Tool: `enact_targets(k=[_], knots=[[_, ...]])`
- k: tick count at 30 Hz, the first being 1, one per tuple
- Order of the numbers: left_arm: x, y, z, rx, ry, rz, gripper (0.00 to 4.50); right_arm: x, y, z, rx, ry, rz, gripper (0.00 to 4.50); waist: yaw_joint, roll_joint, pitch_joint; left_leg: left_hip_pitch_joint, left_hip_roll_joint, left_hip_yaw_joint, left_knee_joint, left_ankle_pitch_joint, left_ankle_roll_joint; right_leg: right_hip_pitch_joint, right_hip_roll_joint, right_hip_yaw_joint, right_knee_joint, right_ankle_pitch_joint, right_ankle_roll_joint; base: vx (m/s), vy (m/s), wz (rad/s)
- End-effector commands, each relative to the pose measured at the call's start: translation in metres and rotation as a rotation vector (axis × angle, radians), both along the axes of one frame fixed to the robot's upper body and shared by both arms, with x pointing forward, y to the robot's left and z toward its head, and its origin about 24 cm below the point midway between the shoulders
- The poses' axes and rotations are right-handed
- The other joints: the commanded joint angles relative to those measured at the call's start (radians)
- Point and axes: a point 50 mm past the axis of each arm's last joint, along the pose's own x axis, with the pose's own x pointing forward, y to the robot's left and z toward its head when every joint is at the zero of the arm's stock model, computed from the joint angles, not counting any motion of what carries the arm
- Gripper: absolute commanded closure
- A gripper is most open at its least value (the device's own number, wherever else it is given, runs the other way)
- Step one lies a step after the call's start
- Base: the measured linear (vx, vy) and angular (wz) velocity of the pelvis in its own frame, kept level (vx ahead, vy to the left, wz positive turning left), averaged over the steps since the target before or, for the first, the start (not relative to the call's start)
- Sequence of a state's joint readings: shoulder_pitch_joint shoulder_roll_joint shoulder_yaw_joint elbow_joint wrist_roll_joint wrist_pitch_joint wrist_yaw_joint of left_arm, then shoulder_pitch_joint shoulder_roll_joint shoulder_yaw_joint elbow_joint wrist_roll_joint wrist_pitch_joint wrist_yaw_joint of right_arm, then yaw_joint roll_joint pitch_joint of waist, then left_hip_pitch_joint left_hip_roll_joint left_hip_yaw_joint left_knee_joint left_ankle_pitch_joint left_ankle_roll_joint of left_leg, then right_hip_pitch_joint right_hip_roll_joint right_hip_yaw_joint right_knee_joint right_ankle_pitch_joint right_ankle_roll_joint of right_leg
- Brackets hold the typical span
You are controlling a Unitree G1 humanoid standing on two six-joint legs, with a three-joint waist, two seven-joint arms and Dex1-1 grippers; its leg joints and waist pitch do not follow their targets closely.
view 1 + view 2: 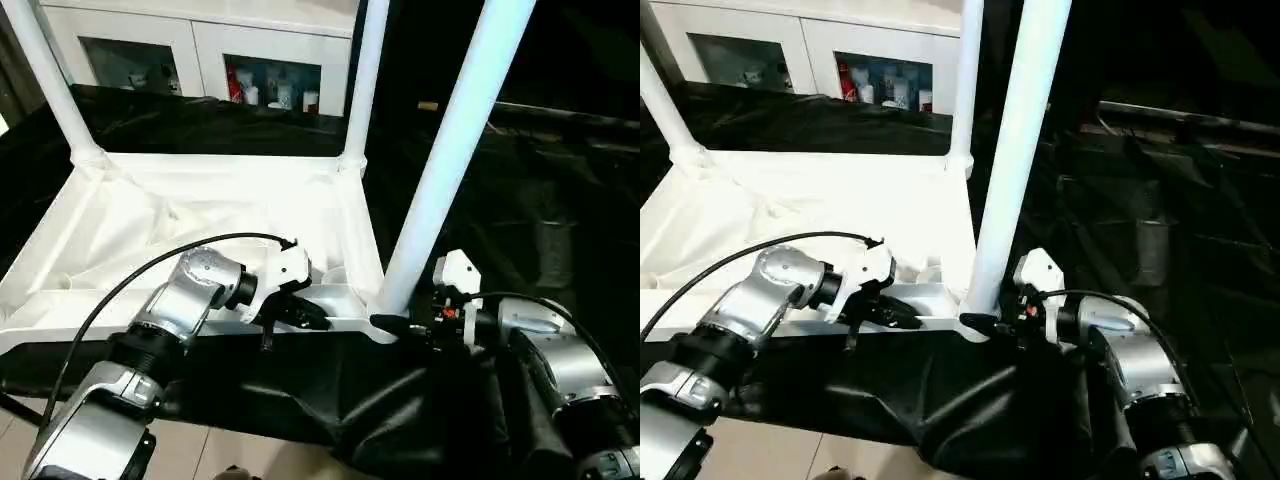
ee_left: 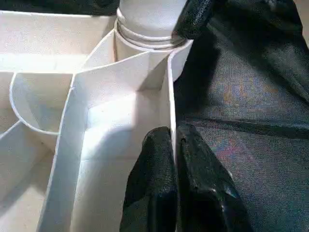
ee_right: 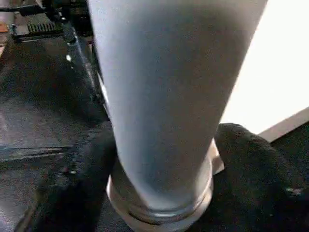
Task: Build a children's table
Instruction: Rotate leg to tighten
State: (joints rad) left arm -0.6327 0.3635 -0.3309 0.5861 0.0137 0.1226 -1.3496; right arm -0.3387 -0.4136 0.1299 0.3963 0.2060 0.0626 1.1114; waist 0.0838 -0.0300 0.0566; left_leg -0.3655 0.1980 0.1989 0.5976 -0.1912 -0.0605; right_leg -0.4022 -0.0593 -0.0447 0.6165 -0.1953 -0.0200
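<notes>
Upturned white tabletop point(image 1: 200, 215) on the black-draped surface point(image 1: 300, 385), three legs standing in its corner sockets, both hands at its near edge.

The tabletop fills the left and centre of the head views, ribbed underside up. One leg point(image 1: 50, 80) rises at the upper left, a second leg point(image 1: 365, 75) at top centre, and the thick near leg point(image 1: 450, 150) slants up from the near right corner socket point(image 1: 385, 310) toward the upper right. The left hand point(image 2: 174, 164) pinches the tabletop's thin near rim wall point(image 2: 170, 106), one black finger on each side of it. The right hand point(image 3: 161, 193) is spread around the base of the near leg, a fingertip point(image 3: 251, 164) on either side just above the socket collar. A white glass-fronted cabinet point(image 1: 200, 50) stands along the top of the frame.
</notes>
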Motion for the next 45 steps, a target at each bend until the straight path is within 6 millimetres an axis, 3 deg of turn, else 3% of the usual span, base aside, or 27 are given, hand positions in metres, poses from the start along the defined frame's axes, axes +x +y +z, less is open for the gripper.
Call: enact_targets(k=[1,9,13,16,18,20,22,25,27,30,32,39,40,43,45], knots=[[-0.007,-0.005,0.003,-0.057,0.024,-0.077,4.5,0.0,-0.005,0.001,0.0,0.008,-0.018,1.35,-0.002,-0.004,-0.067,0.013,0.041,-0.017,-0.065,-0.139,0.061,0.054,-0.08,0.044,-0.065,-0.089,-0.25,0.0,0.0,0.0],[-0.005,-0.006,0.003,-0.079,0.008,-0.037,4.5,-0.004,-0.003,-0.004,0.023,0.042,-0.013,1.9,-0.001,-0.004,-0.066,0.013,0.04,-0.016,-0.065,-0.137,0.064,0.052,-0.08,0.045,-0.067,-0.107,-0.242,0.0,0.0,0.0],[0.012,-0.013,-0.001,-0.073,-0.091,0.129,4.5,0.004,-0.003,-0.016,0.047,0.065,-0.203,1.94,-0.001,-0.006,-0.064,0.015,0.035,-0.016,-0.065,-0.152,0.051,0.047,-0.08,0.045,-0.075,-0.155,-0.226,0.0,0.0,0.0],[0.029,-0.028,0.0,-0.091,-0.161,0.299,4.5,0.013,0.0,-0.03,0.059,0.103,-0.425,1.94,-0.006,-0.005,-0.065,0.018,0.035,-0.02,-0.068,-0.178,0.015,0.048,-0.081,0.043,-0.08,-0.217,-0.209,0.0,0.0,0.0],[0.033,-0.037,-0.001,-0.085,-0.171,0.343,4.5,0.015,0.006,-0.036,0.04,0.111,-0.499,1.96,-0.007,-0.008,-0.065,0.017,0.035,-0.021,-0.069,-0.171,0.014,0.048,-0.081,0.045,-0.078,-0.193,-0.207,0.0,0.0,0.0],[0.037,-0.053,-0.003,-0.068,-0.183,0.402,4.5,0.019,0.019,-0.043,0.002,0.109,-0.598,1.96,-0.007,0.0,-0.066,0.018,0.03,-0.02,-0.068,-0.17,0.018,0.048,-0.081,0.047,-0.081,-0.189,-0.201,0.0,0.0,0.0],[0.038,-0.061,-0.003,-0.063,-0.183,0.418,4.5,0.022,0.03,-0.045,-0.004,0.111,-0.632,1.96,-0.008,-0.001,-0.064,0.018,0.029,-0.02,-0.069,-0.177,0.016,0.048,-0.082,0.046,-0.085,-0.214,-0.192,0.0,0.0,0.0],[0.038,-0.067,-0.005,-0.057,-0.182,0.408,4.5,0.021,0.044,-0.043,0.042,0.119,-0.589,1.96,-0.006,0.001,-0.063,0.021,0.03,-0.022,-0.071,-0.206,0.024,0.049,-0.083,0.046,-0.092,-0.251,-0.18,0.0,0.0,0.0],[0.037,-0.07,-0.008,-0.038,-0.173,0.378,4.5,0.019,0.054,-0.037,0.113,0.123,-0.522,1.4,-0.006,0.004,-0.061,0.025,0.031,-0.022,-0.075,-0.234,0.026,0.046,-0.083,0.046,-0.099,-0.29,-0.171,0.0,0.0,0.0],[0.036,-0.067,-0.01,-0.02,-0.164,0.342,4.5,0.017,0.053,-0.03,0.134,0.107,-0.449,1.2,-0.006,0.004,-0.061,0.025,0.033,-0.026,-0.079,-0.249,0.026,0.05,-0.085,0.046,-0.101,-0.305,-0.165,0.0,0.0,0.0],[0.034,-0.061,-0.01,-0.017,-0.145,0.3,4.5,0.014,0.047,-0.025,0.101,0.061,-0.362,0.89,-0.005,0.003,-0.062,0.024,0.034,-0.026,-0.08,-0.243,0.031,0.052,-0.083,0.045,-0.097,-0.281,-0.169,0.0,0.0,0.0],[0.015,-0.033,-0.008,-0.064,-0.062,0.048,4.5,0.003,0.011,-0.007,0.057,0.042,-0.118,0.89,-0.01,-0.002,-0.064,0.016,0.039,-0.026,-0.077,-0.199,0.065,0.061,-0.086,0.045,-0.086,-0.194,-0.211,0.0,0.0,0.0],[0.013,-0.029,-0.008,-0.064,-0.054,0.03,4.5,0.001,0.008,-0.005,0.054,0.044,-0.091,0.89,-0.013,0.003,-0.064,0.018,0.04,-0.023,-0.076,-0.194,0.069,0.054,-0.084,0.045,-0.086,-0.175,-0.223,0.0,0.0,0.0],[0.005,-0.017,-0.006,-0.062,-0.01,-0.042,4.5,-0.003,0.0,-0.001,0.027,0.051,-0.021,0.89,-0.009,0.0,-0.066,0.016,0.043,-0.021,-0.075,-0.177,0.073,0.058,-0.084,0.043,-0.077,-0.137,-0.243,0.0,0.0,0.0],[0.002,-0.013,-0.004,-0.064,0.004,-0.067,4.5,-0.004,-0.003,-0.001,0.012,0.051,0.0,0.89,-0.007,0.004,-0.067,0.017,0.046,-0.02,-0.074,-0.173,0.071,0.055,-0.083,0.043,-0.074,-0.129,-0.249,0.0,0.0,0.0]])
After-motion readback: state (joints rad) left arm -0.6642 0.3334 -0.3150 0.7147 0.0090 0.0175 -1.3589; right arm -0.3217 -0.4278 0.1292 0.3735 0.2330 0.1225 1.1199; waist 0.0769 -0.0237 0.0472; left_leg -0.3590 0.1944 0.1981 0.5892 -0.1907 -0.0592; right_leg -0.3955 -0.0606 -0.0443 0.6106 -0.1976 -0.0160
